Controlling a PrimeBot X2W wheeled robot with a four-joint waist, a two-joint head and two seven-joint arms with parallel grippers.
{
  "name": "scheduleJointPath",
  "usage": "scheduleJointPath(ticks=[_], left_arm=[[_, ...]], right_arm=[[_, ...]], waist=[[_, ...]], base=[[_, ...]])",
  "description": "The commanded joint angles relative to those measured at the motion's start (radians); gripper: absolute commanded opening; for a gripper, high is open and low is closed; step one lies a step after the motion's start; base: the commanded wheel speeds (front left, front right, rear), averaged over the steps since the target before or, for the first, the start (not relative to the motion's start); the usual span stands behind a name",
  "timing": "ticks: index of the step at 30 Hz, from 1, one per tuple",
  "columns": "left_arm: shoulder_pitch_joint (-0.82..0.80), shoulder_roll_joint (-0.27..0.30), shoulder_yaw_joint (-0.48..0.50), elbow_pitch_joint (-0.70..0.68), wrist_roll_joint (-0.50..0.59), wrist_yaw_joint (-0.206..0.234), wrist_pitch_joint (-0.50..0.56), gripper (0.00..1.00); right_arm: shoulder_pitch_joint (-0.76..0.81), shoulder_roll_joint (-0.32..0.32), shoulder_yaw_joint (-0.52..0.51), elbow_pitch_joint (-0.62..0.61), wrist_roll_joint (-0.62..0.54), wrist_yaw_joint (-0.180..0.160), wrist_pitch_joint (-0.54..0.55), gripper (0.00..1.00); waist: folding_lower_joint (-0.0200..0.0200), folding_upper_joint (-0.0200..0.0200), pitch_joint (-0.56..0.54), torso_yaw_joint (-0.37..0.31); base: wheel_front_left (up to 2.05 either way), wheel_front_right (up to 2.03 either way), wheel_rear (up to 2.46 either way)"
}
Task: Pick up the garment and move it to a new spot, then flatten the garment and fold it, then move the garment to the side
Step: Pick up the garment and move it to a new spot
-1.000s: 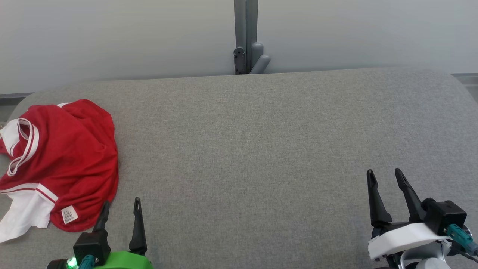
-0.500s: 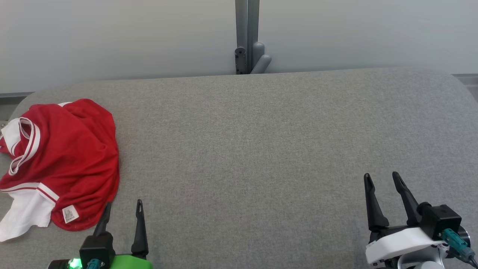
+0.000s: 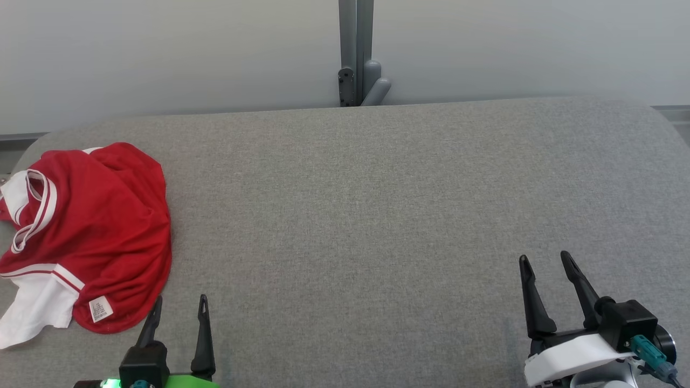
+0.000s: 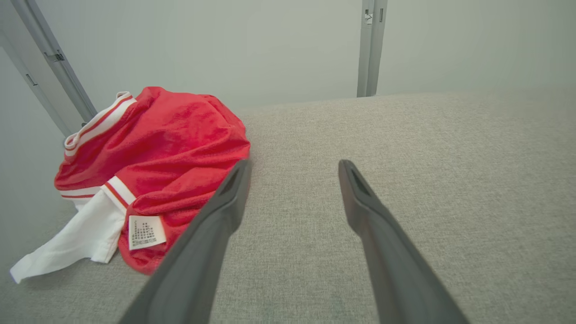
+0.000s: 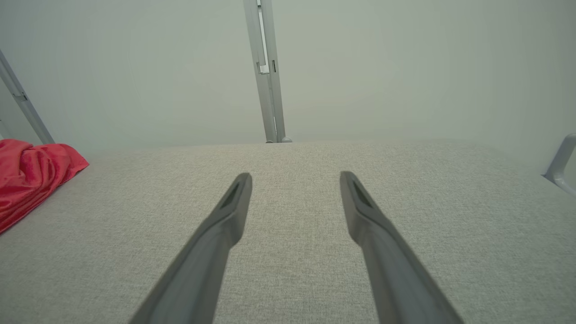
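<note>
A red garment (image 3: 102, 226) with white sleeves and striped white trim lies bunched at the left end of the grey table (image 3: 366, 215). A white label shows at its near hem. My left gripper (image 3: 180, 299) is open just right of that hem, nothing between its fingers. In the left wrist view the garment (image 4: 166, 139) sits left of the open left gripper (image 4: 292, 164). My right gripper (image 3: 543, 257) is open over bare cloth at the near right. The right wrist view has the open right gripper (image 5: 294, 175) and an edge of the garment (image 5: 31, 175) far left.
A grey metal post (image 3: 356, 51) with a bracket rises behind the table's far edge, against a pale wall. The table's left corner rounds off beside the garment. A pale rail (image 5: 560, 164) shows at the right edge of the right wrist view.
Both grippers have drawn back toward the near edge of the table, staying open. The garment has not moved.
</note>
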Motion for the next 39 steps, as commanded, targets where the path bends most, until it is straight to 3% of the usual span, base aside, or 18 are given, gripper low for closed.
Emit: scheduleJointPath(ticks=[1,22,39], left_arm=[[0.005,-0.001,0.009,0.003,-0.011,-0.006,0.0,1.0],[-0.012,-0.025,0.035,0.021,0.008,-0.037,0.0,1.0],[0.004,-0.031,0.051,0.025,0.012,-0.036,0.0,1.0]], right_arm=[[0.008,-0.005,0.001,0.003,0.006,0.0,-0.005,1.0],[0.014,-0.005,0.002,0.007,0.017,0.0,-0.004,1.0],[0.001,-0.005,0.041,0.015,0.03,0.0,-0.004,1.0]], waist=[[0.0,0.012,0.0,0.0],[0.0,0.012,0.003,0.026],[0.0,0.012,-0.006,0.248]], base=[[0.0,0.0,0.0],[0.0,0.0,0.0],[0.0,0.0,0.0]])
